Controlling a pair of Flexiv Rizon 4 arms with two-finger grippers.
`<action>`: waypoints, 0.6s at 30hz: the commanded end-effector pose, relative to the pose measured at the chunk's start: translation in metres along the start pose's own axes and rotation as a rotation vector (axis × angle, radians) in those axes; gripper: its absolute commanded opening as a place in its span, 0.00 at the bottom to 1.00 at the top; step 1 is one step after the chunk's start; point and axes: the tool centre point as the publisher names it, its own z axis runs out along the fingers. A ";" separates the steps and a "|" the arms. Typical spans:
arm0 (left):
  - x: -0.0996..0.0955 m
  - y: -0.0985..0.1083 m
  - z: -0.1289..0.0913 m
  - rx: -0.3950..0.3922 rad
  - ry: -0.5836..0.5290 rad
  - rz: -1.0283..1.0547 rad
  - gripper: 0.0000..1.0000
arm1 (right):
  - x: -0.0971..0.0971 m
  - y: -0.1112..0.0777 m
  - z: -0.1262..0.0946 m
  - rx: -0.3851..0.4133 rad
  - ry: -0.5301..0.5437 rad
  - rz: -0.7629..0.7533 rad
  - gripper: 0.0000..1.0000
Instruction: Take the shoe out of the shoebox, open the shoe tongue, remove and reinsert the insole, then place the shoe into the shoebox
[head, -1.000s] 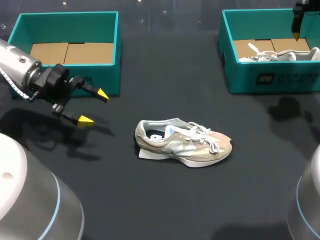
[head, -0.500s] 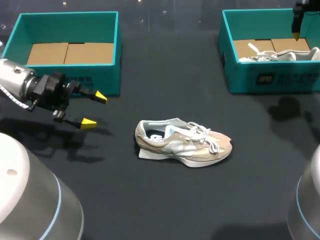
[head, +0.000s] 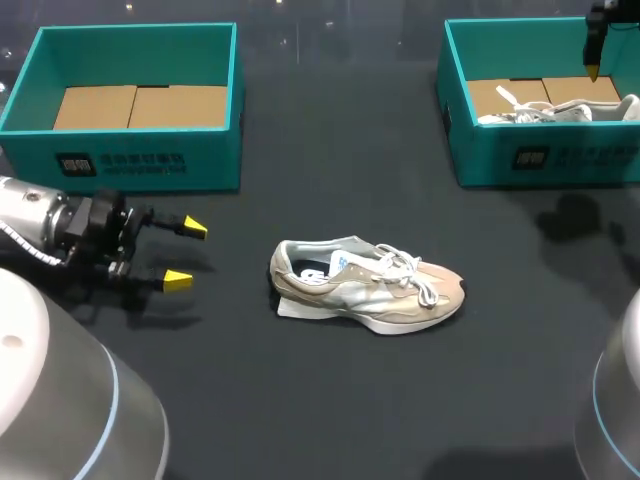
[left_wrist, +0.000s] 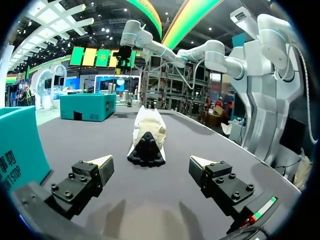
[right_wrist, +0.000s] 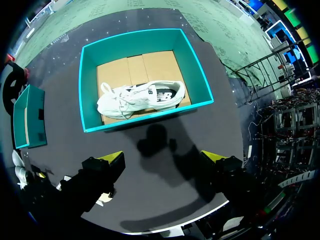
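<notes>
With the beige sneaker (head: 366, 290) laid out at mid-frame, only its unboxing is judged done; the left gripper (head: 185, 254) and right gripper (right_wrist: 162, 156) are spread wide, empty.

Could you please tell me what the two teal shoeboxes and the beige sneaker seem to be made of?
The left shoebox and right shoebox: probably cardboard, matte teal outside; bare brown flaps show inside. The beige sneaker: apparently suede-like and mesh panels, woven white laces, pale foam-looking sole.
</notes>
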 end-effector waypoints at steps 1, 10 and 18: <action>0.003 0.003 0.002 -0.020 0.001 0.003 1.00 | 0.000 0.000 0.000 0.000 0.000 0.000 1.00; 0.000 0.018 0.011 -0.070 -0.037 0.017 1.00 | 0.000 0.000 0.000 0.000 0.000 0.000 1.00; -0.001 0.013 0.028 -0.088 -0.045 -0.021 1.00 | 0.000 0.000 0.000 0.000 0.000 0.000 1.00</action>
